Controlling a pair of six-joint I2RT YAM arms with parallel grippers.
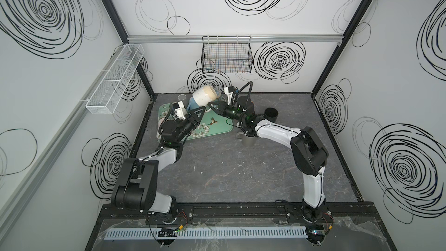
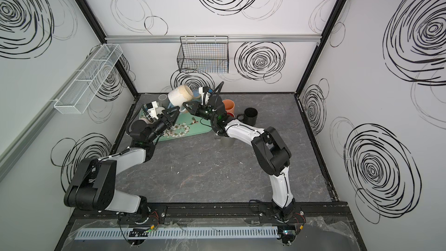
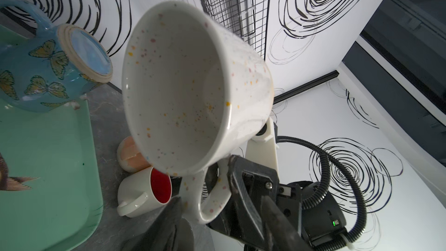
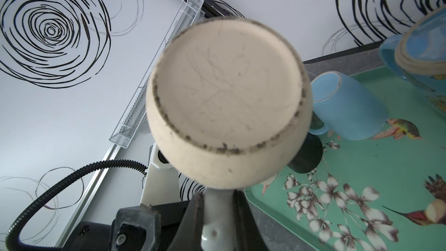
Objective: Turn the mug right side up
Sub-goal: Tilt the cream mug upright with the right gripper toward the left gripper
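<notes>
Closest to the right wrist camera, the right gripper (image 4: 218, 204) is pinched on the handle of the speckled white mug (image 4: 226, 97), with one black finger on each side of it. The mug's unglazed tan base fills the middle of that view.

In both top views the mug hangs in the air over the far end of the green floral tray (image 1: 218, 126). It is tilted well over, with its base raised toward the right arm and its mouth turned toward the left arm. The left wrist view looks straight into its dotted interior.

The left gripper (image 1: 202, 111) sits just beside the right one, under the mug, and its jaws are spread. In the left wrist view the handle loop lies between them, but it cannot be told whether either finger touches it.

On the tray, a blue butterfly mug (image 3: 48, 73) shows its ringed base, and a light blue mug (image 4: 350, 109) stands upside down. Beside the tray, on the grey table (image 1: 217, 177), a white mug with a red inside (image 3: 140, 196) stands upright. A black mug (image 1: 271, 114) stands upright to the right of the right arm's wrist, and an orange cup (image 2: 228, 106) stands just behind that wrist.
</notes>
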